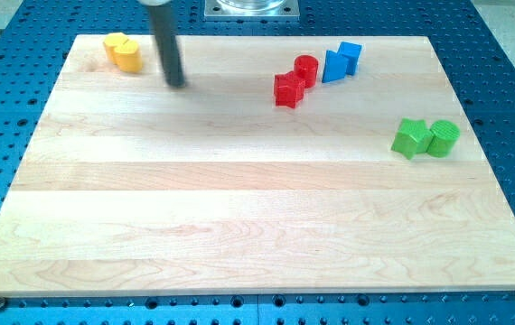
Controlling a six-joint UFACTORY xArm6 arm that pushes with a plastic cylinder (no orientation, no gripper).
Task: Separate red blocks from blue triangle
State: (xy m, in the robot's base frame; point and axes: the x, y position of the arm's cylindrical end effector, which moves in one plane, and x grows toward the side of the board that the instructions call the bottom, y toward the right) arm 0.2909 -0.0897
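Observation:
A red star-shaped block (287, 90) and a red cylinder (305, 69) sit together at the view's top, right of centre. The blue triangle (333, 66) lies just right of the red cylinder, very close to it, with a blue cube (351, 56) behind it. My tip (176, 84) rests on the board at the view's top left, well left of the red blocks and apart from every block.
Two yellow blocks (123, 51) sit at the board's top left corner, left of my tip. A green star-shaped block (410, 137) and a green cylinder (444, 137) sit near the right edge. The wooden board (257, 226) lies on a blue perforated table.

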